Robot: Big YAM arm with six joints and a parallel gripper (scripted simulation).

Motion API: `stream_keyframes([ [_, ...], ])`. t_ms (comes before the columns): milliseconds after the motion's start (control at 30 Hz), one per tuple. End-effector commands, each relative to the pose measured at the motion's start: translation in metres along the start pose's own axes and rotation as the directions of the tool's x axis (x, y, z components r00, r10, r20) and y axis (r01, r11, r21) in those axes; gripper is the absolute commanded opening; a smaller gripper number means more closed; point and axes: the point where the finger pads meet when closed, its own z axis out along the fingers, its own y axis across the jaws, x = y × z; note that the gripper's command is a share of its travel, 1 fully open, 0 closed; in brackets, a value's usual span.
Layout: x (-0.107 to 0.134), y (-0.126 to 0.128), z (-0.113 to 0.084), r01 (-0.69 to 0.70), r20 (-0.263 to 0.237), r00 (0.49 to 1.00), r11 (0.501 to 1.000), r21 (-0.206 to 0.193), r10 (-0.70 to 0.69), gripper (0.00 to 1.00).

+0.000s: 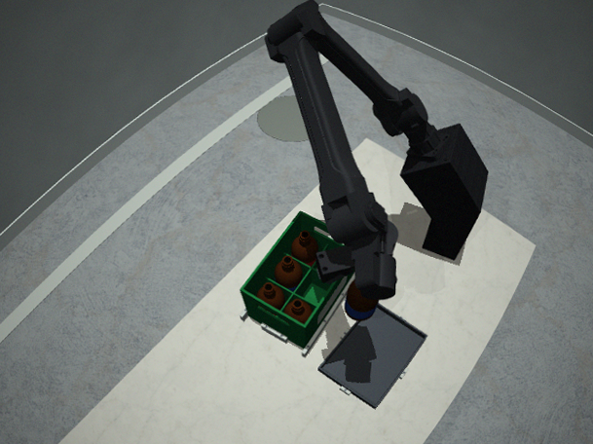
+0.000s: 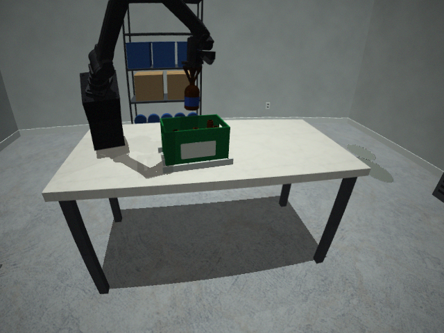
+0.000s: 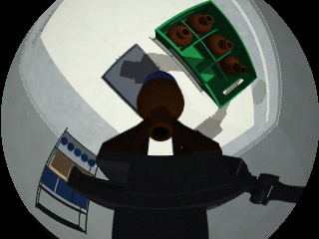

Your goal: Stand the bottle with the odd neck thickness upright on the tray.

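My gripper [image 2: 193, 79] [image 3: 160, 130] is shut on the neck of a brown bottle [image 1: 359, 301] [image 2: 191, 102] [image 3: 160, 102] with a blue band. The bottle hangs upright, well above the table. In the top view it appears beside the crate, at the tray's upper corner; the arm hides its neck there. The green crate [image 1: 268, 316] [image 2: 172, 146] [image 3: 236, 40] holds several standing brown bottles, such as one [image 1: 288, 271] [image 3: 219, 44] in a middle cell. Two cells look empty in the wrist view. The dark grey tray [image 1: 393, 338] [image 3: 117, 82] has no bottle on it. I cannot tell any neck difference.
Light grey rails [image 1: 323, 328] [image 2: 200, 165] run along the crate's base. The crate stands close to the tray's left in the top view. The arm's black base [image 1: 444, 194] [image 2: 103, 121] stands on the table. A shelf [image 2: 163, 68] with boxes stands behind the table.
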Motion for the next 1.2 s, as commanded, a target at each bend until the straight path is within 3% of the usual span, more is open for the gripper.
stream_keyframes([
  [0,-0.018,0.021,-0.038,-0.052,0.033,0.998,0.996,-0.078,0.055,0.0],
  [100,-0.006,0.031,-0.028,-0.033,0.028,0.999,0.998,-0.058,0.035,0.0],
  [433,0.006,0.05,-0.029,-0.03,0.026,0.999,0.998,-0.056,0.032,0.0],
  [600,0.0,0.052,-0.04,-0.052,0.032,0.998,0.995,-0.08,0.055,0.0],
  [667,0.011,0.059,-0.029,-0.031,0.026,0.999,0.998,-0.056,0.032,0.0],
  [1000,0.015,0.073,-0.036,-0.042,0.028,0.999,0.997,-0.07,0.044,0.0],
  [1167,0.022,0.078,-0.03,-0.03,0.026,0.999,0.998,-0.056,0.032,0.0],
])
